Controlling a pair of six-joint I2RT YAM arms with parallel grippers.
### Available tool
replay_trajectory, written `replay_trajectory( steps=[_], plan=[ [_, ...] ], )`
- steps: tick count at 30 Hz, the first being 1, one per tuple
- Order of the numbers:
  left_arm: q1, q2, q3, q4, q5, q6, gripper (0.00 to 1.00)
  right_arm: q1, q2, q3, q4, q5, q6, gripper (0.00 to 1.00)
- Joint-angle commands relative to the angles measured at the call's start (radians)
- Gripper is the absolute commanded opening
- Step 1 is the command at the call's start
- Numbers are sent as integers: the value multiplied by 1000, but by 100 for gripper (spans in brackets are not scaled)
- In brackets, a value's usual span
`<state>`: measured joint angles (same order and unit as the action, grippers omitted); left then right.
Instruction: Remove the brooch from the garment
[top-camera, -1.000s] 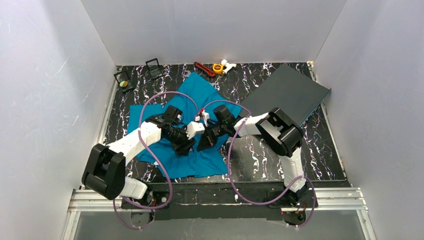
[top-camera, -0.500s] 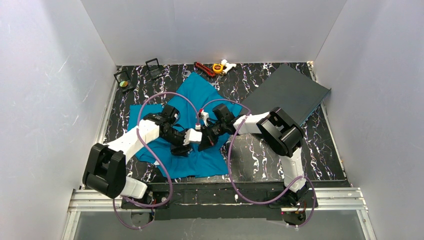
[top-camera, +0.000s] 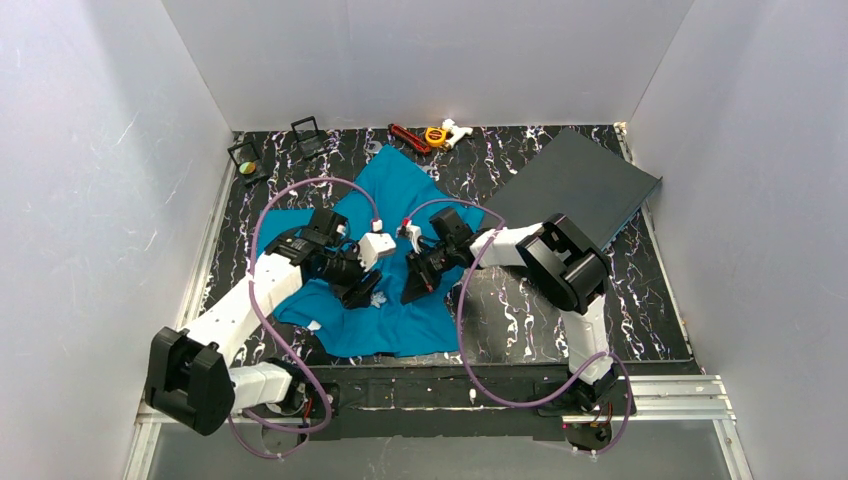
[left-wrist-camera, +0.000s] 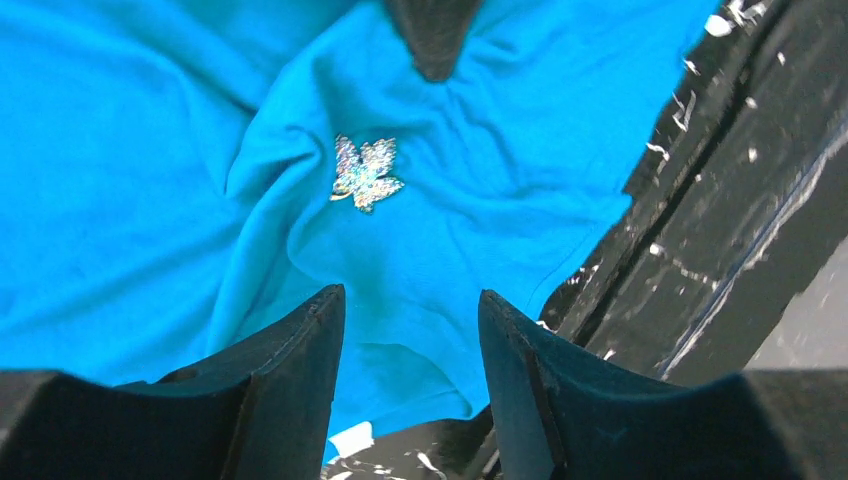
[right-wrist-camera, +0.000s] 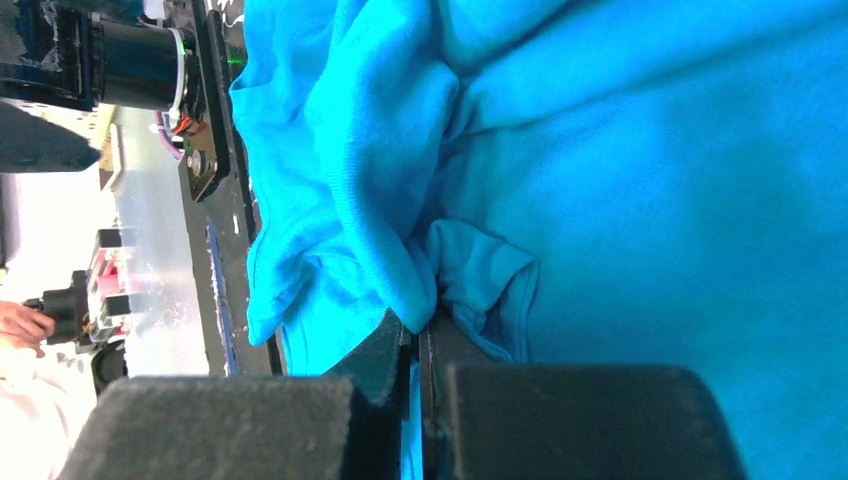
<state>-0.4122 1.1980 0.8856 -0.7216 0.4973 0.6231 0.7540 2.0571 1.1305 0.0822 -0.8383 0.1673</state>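
Our left pincer (left-wrist-camera: 410, 300) hangs partly open and empty above the shirt (left-wrist-camera: 140, 150). At 12 o'clock from it lies the brooch (left-wrist-camera: 365, 172), a glittering silver leaf pinned to soft teal knit between ridged folds. Beyond, again at 12 o'clock, our right pincer (right-wrist-camera: 415, 335) is closed on a pinched fold, and wrinkles fan out from it. We judge the grasp comes next: descend and close on the hard brooch alone, sparing the cloth. Farthest off lies the black marbled worktop (top-camera: 500, 320).

Black marbled table (top-camera: 520, 320) carries teal garment (top-camera: 400, 185), grey board (top-camera: 580, 185), small tools (top-camera: 425, 135).
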Motion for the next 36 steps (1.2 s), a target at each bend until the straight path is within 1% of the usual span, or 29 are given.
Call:
replay_trajectory(
  steps=[1, 3, 5, 12, 15, 17, 25, 29, 32, 36],
  plan=[
    [-65, 20, -20, 59, -217, -388, 48, -26, 64, -80, -208, 150, -75, 1],
    [-100, 9, -52, 136, -301, -449, 48, -32, 64, -81, -204, 148, -65, 1],
    [-142, 24, -64, 174, -358, -492, 48, -35, 62, -84, -201, 151, -61, 1],
    [-304, 138, -45, 253, -568, -602, 51, -39, 63, -83, -197, 147, -51, 1],
    [-361, 184, -35, 274, -631, -615, 51, -41, 63, -84, -196, 146, -52, 1],
    [-387, 215, -23, 280, -674, -654, 51, -41, 63, -85, -193, 145, -50, 1],
    [-422, 318, 29, 293, -797, -710, 51, -45, 62, -91, -183, 132, -40, 1],
    [-433, 359, 48, 295, -835, -721, 48, -48, 59, -94, -181, 127, -39, 1],
    [-433, 390, 74, 263, -859, -726, 46, -50, 54, -98, -177, 127, -38, 1],
    [-433, 380, 70, 226, -872, -710, 40, -54, 55, -97, -177, 125, -38, 1]
  ],
)
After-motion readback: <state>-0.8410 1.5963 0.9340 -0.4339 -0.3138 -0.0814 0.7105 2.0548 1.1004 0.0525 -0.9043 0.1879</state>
